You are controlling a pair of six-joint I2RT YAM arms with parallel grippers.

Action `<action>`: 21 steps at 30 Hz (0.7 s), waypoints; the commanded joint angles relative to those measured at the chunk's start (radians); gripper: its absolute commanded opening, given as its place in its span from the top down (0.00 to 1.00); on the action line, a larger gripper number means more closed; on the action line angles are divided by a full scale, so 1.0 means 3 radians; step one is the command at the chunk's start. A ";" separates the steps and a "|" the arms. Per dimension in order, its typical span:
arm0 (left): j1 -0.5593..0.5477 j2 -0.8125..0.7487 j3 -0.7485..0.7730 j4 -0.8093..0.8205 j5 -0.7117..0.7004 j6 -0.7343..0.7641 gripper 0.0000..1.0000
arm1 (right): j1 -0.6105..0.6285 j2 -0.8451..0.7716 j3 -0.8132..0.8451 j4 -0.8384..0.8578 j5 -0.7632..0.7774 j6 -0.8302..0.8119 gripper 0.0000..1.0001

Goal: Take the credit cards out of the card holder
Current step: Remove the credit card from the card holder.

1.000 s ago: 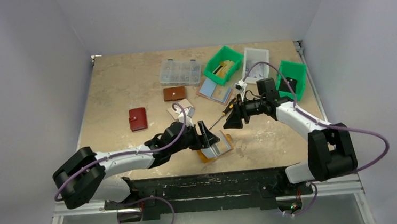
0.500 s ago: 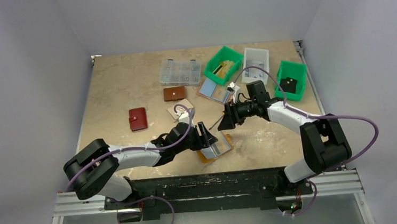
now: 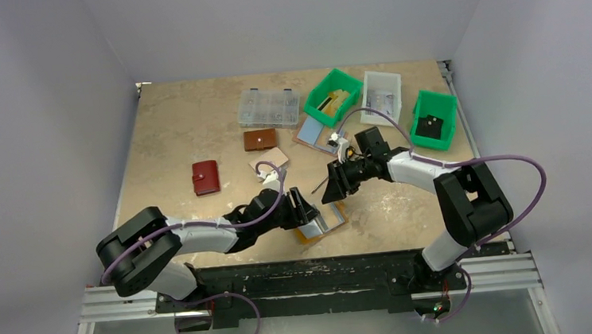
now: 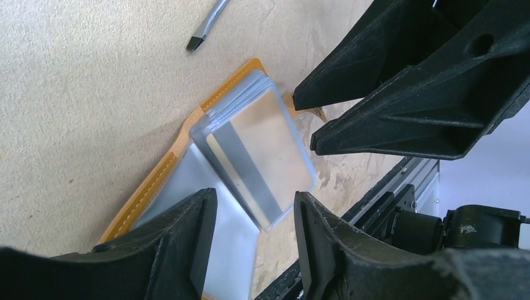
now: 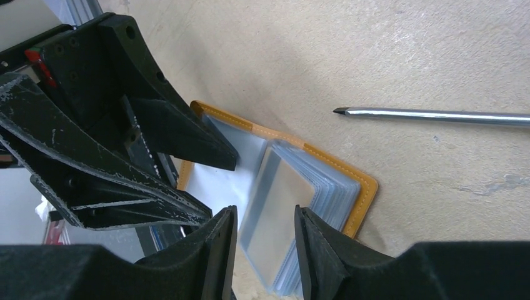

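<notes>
**Near the front edge, holder open and cards not yet out**

Close to the middle of the front edge of the surface [image 3: 178, 128] lies the holder [image 3: 323, 222], spread open with its mustard rim showing round clear sleeves. The cards [image 4: 262, 156] sit in the fanned sleeves on one half. The top one is beige with a darker stripe along one long side.

The left hand [image 3: 305, 204] is released, its fingers apart and straddling the holder, gripping nothing. In the right wrist view one of its fingertips lies over the bare sleeve half. Whether it presses down cannot be told.

The right hand [image 3: 333, 186] hangs just above the card half. It too is released, with a narrow gap between its fingers and nothing in it. A screwdriver [image 5: 431, 115] lies just beyond the holder, toward the back edge and apart from it.

By my reading, the cards are light, stiff and slick, and the sleeves are soft and clingy. The holder looks light enough to slide or lift with a card unless one hand pins it.

The best hold is probably a pinch on the flat faces at the card end nearest the front edge, which seems to reach past the rim. The pull should then run straight along the sleeve. A pad could easily slip off the smooth plastic, or catch a sleeve together with the card.
</notes>
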 commanded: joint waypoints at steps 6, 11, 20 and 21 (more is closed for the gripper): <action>-0.0014 0.0126 -0.0088 0.0375 0.0019 -0.0093 0.50 | 0.0059 0.0016 0.0130 -0.0022 0.0127 -0.0038 0.55; -0.0014 0.0169 -0.0097 0.0413 0.0023 -0.0107 0.51 | 0.0065 0.0011 0.0130 -0.0037 0.0171 -0.0044 0.55; -0.0016 0.0197 -0.0094 0.0441 0.0029 -0.0112 0.52 | 0.0104 0.0078 0.0150 -0.0079 0.0157 -0.0058 0.55; -0.0017 0.0200 -0.0096 0.0443 0.0032 -0.0116 0.52 | 0.0104 0.0083 0.0154 -0.0080 0.0153 -0.0062 0.55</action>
